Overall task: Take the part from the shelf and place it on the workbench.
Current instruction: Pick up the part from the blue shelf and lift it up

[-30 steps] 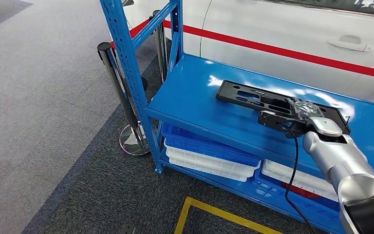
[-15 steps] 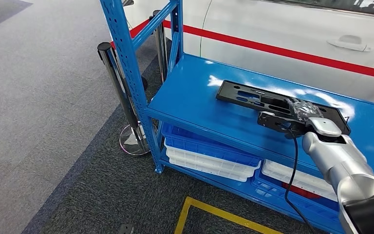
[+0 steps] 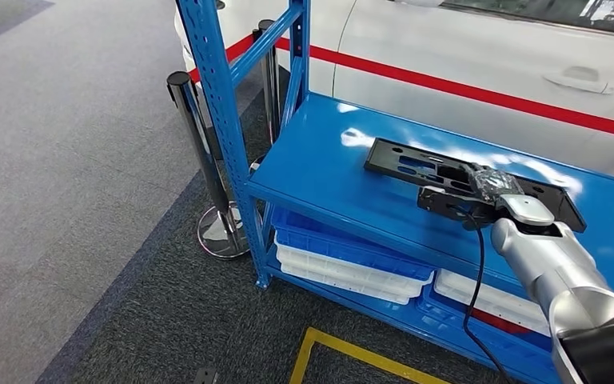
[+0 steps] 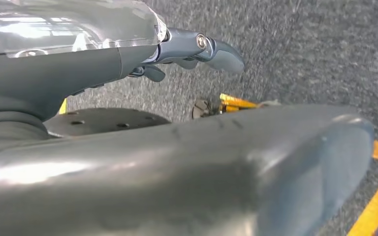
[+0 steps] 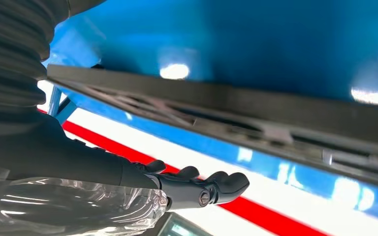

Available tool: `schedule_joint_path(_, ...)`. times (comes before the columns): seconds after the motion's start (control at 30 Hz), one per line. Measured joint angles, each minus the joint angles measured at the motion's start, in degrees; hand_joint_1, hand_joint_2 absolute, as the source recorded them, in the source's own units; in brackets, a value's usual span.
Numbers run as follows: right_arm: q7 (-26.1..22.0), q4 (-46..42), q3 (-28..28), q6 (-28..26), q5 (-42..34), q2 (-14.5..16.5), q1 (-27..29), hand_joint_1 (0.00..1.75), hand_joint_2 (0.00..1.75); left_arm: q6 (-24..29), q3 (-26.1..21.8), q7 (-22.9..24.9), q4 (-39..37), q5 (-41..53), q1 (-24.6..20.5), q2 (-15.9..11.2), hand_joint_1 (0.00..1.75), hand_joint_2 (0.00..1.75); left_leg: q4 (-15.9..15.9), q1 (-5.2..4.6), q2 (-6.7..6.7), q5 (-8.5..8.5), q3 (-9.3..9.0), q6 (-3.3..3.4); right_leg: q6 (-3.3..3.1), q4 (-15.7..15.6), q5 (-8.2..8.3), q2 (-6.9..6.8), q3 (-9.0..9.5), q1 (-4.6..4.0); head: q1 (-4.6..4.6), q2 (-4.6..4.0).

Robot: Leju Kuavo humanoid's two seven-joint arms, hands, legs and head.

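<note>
A flat black part (image 3: 416, 160) with several cut-outs lies on the blue shelf board (image 3: 320, 164). My right hand (image 3: 488, 190), wrapped in clear plastic, is at the part's near edge towards its right end. In the right wrist view the part (image 5: 216, 105) passes as a dark plate between the thumb side and the dark fingers (image 5: 202, 189). A gap shows between those fingers and the plate. My left hand (image 4: 192, 46) hangs over the grey carpet with nothing in it, its fingers stretched out.
A blue perforated upright (image 3: 220, 104) stands at the shelf's left corner, with a black stanchion post (image 3: 200, 152) beside it. Blue and white trays (image 3: 344, 256) sit on the lower level. A white car (image 3: 464, 48) stands behind a red barrier belt. Yellow floor tape (image 3: 344, 348) lies in front.
The whole picture has shifted a little to the right, so the camera has moved. My right hand stays at the same spot on the part.
</note>
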State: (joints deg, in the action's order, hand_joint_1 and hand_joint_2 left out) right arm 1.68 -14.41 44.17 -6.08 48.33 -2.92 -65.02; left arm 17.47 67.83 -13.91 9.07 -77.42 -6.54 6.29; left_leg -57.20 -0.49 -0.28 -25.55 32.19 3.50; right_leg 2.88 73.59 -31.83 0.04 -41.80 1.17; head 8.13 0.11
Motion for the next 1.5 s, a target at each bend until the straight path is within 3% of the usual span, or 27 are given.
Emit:
schedule_joint_path(0.03,0.0,0.0,0.0,0.0,0.0,0.0,0.2,0.0,1.75,-0.5,-0.1,0.1,0.0,0.0,0.1,0.0,0.0,0.0,0.0,0.02,-0.1,-0.4,-0.23,-0.11,0.03,-0.2,1.1,-0.02,-0.55,0.08,0.0,0.0)
schedule_joint_path(0.07,0.0,0.0,0.0,0.0,0.1,0.0,0.2,0.0,1.75,-1.0,-0.2,0.2,0.0,0.0,0.1,0.0,0.0,0.0,-0.1,0.05,-0.18,-0.9,-0.62,-0.26,0.1,-2.5,3.26,-0.04,-0.01,0.18,0.0,0.0)
schedule_joint_path(0.13,0.0,0.0,0.0,0.1,0.1,0.0,0.2,0.0,1.75,-1.7,-0.2,0.2,0.0,0.0,0.2,0.0,0.0,0.0,-0.2,0.08,-0.22,-1.91,-1.64,-0.75,0.07,-10.1,7.92,-0.16,2.86,0.22,0.0,0.0)
schedule_joint_path(0.2,0.0,0.0,0.0,0.1,0.1,0.0,0.2,0.0,1.75,-1.6,-0.2,0.5,0.0,0.1,0.1,0.0,0.0,0.0,-0.5,0.06,-0.13,-2.5,-2.17,-1.47,-0.79,-14.6,9.13,-0.27,4.6,-0.17,0.01,0.0)
schedule_joint_path(0.27,0.0,0.0,0.0,0.2,0.2,0.1,0.3,0.0,1.75,-1.4,-0.2,0.9,0.0,0.2,0.1,0.0,0.0,0.0,-0.7,0.03,-0.08,-2.82,-2.28,-2.07,-1.86,-15.1,8.79,-0.26,4.83,-0.48,0.0,0.0)
schedule_joint_path(0.3,0.0,0.0,0.0,0.2,0.2,0.1,0.4,0.0,1.75,-1.3,-0.2,1.0,0.0,0.2,0.2,0.0,0.0,0.0,-0.7,0.02,-0.07,-2.94,-2.36,-2.2,-2.06,-15.0,9.01,-0.2,4.92,-0.48,0.01,0.0)
schedule_joint_path(0.6,0.0,0.0,0.0,0.2,0.4,0.1,0.6,0.0,1.75,-1.0,-0.2,1.1,0.0,0.3,0.0,0.0,0.0,0.0,0.5,0.09,-0.03,-3.38,-3.72,-2.42,-2.96,-15.1,7.87,0.3,5.64,-0.59,0.0,0.0)
schedule_joint_path(0.8,-0.1,0.0,0.0,0.1,0.4,0.1,0.6,0.0,1.75,-0.8,-0.2,1.4,0.0,0.3,0.0,0.0,0.0,0.0,1.1,0.15,-0.01,-3.72,-4.26,-2.86,-3.05,-15.1,7.83,0.26,5.88,-0.65,0.0,0.0)
schedule_joint_path(0.93,-0.2,0.0,0.0,0.1,0.4,0.1,0.6,0.0,0.0,-0.3,-0.2,1.6,0.0,0.4,0.0,0.0,0.0,0.0,1.1,0.14,-0.01,-3.72,-4.42,-2.87,-3.04,-15.1,7.83,0.25,6.1,-0.6,0.0,0.0)
schedule_joint_path(1.07,-0.8,0.0,0.0,0.2,0.4,0.1,0.6,0.0,1.75,0.5,-0.2,2.0,0.0,1.0,0.0,0.0,0.0,0.0,1.1,0.14,-0.01,-3.72,-4.5,-2.87,-3.02,-15.2,7.84,0.25,6.22,-0.51,0.0,0.0)
schedule_joint_path(1.5,-1.3,0.0,0.0,0.2,1.1,0.1,1.0,0.0,1.75,1.3,-0.1,1.0,0.0,1.2,0.0,0.0,0.0,0.0,1.0,0.11,-0.02,-3.74,-4.51,-2.85,-2.88,-15.4,7.92,0.22,6.38,-0.45,0.0,0.0)
